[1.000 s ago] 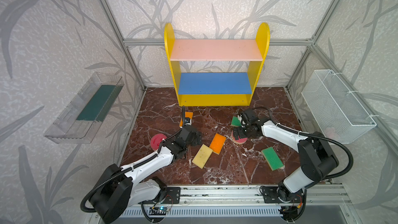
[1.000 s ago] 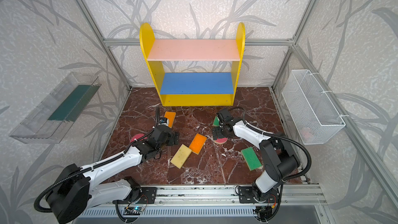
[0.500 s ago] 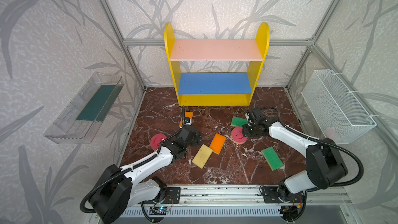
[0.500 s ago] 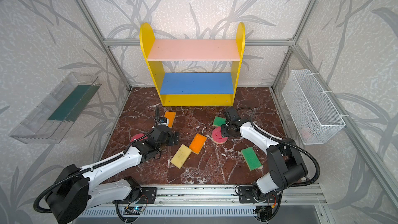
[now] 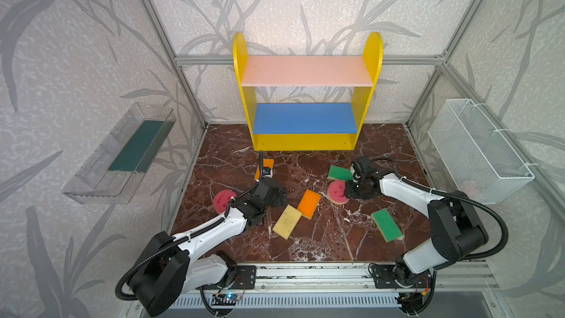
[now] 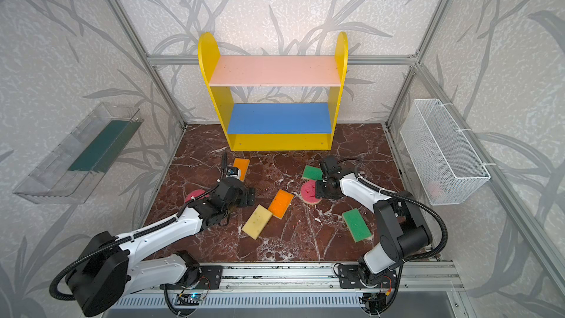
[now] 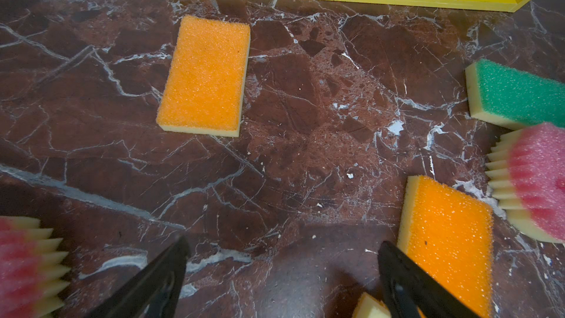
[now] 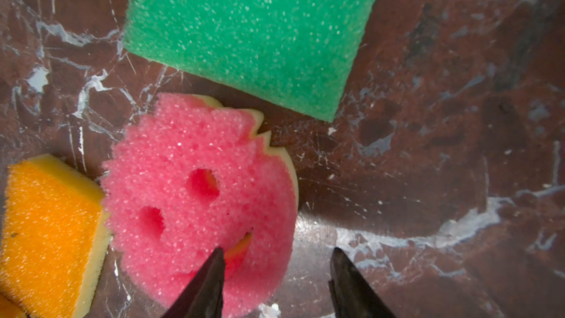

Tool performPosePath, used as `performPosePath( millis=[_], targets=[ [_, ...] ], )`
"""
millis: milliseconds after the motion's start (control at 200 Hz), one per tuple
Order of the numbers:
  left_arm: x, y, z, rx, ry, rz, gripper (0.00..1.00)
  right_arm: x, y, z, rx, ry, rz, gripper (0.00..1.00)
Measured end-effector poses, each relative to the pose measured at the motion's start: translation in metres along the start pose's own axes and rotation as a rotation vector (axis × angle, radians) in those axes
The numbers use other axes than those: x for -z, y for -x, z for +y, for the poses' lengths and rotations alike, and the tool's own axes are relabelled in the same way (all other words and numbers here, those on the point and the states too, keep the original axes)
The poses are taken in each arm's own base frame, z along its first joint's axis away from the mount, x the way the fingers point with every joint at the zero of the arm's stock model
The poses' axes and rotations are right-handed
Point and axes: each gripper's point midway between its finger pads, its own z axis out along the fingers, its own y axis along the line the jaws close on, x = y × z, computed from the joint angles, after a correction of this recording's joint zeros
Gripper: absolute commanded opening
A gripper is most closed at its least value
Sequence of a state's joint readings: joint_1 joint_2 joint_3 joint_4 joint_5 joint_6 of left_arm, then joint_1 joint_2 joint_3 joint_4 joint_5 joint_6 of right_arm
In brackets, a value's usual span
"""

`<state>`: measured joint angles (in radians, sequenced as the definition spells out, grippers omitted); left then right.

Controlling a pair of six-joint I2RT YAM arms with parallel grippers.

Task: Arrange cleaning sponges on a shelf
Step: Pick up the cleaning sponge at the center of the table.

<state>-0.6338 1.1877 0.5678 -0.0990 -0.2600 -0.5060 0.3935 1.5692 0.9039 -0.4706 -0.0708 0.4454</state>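
The shelf (image 5: pixel 305 71) stands at the back with both boards bare. Several sponges lie on the marble floor: orange (image 5: pixel 266 165), orange (image 5: pixel 309 204), one yellow side up (image 5: pixel 287 221), green (image 5: pixel 340 172), green (image 5: pixel 386 224), pink (image 5: pixel 224 200). A second pink smiley sponge (image 8: pixel 195 197) sits tilted by my right gripper (image 8: pixel 276 255). That gripper is part open: one finger overlaps the sponge's mouth, the other stands off its edge over bare floor. My left gripper (image 7: pixel 281 246) is wide open over bare floor, between the left pink sponge (image 7: pixel 18 264) and an orange one (image 7: pixel 449 237).
A clear tray with a dark green liner (image 5: pixel 119 154) hangs on the left wall. A white wire basket (image 5: pixel 477 151) hangs on the right wall with something pale pink inside. Aluminium frame posts edge the floor.
My right gripper has drawn back to the right, uncovering the pink smiley sponge, and its jaws have narrowed. The left arm has not moved.
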Motion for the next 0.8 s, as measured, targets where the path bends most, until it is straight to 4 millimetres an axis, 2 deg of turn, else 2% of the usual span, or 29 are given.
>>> performPosePath(
  millis=[65, 90, 290, 385, 430, 675, 800],
  targets=[
    [0.0, 0.0, 0.0, 0.001, 0.0, -0.001, 0.98, -0.001, 0.0, 0.0, -0.003, 0.003, 0.003, 0.48],
    [0.0, 0.0, 0.0, 0.001, -0.001, -0.001, 0.98, -0.002, 0.0, 0.001, -0.004, 0.006, 0.004, 0.43],
    [0.0, 0.0, 0.0, 0.001, -0.001, -0.002, 0.98, -0.004, 0.002, 0.006, -0.009, 0.026, 0.003, 0.25],
    [0.0, 0.0, 0.0, 0.001, -0.001, -0.002, 0.98, -0.006, 0.003, 0.006, -0.013, 0.024, 0.005, 0.23],
    [0.0, 0.0, 0.0, 0.001, -0.001, -0.001, 0.98, -0.006, 0.004, 0.006, -0.011, 0.023, 0.005, 0.19],
    [0.004, 0.003, 0.0, -0.001, 0.0, -0.002, 0.98, -0.003, 0.005, 0.005, -0.003, 0.011, 0.008, 0.17],
    [0.01, 0.013, -0.003, 0.007, -0.011, -0.022, 0.98, 0.01, 0.008, 0.006, 0.007, 0.009, -0.008, 0.17]
  ],
)
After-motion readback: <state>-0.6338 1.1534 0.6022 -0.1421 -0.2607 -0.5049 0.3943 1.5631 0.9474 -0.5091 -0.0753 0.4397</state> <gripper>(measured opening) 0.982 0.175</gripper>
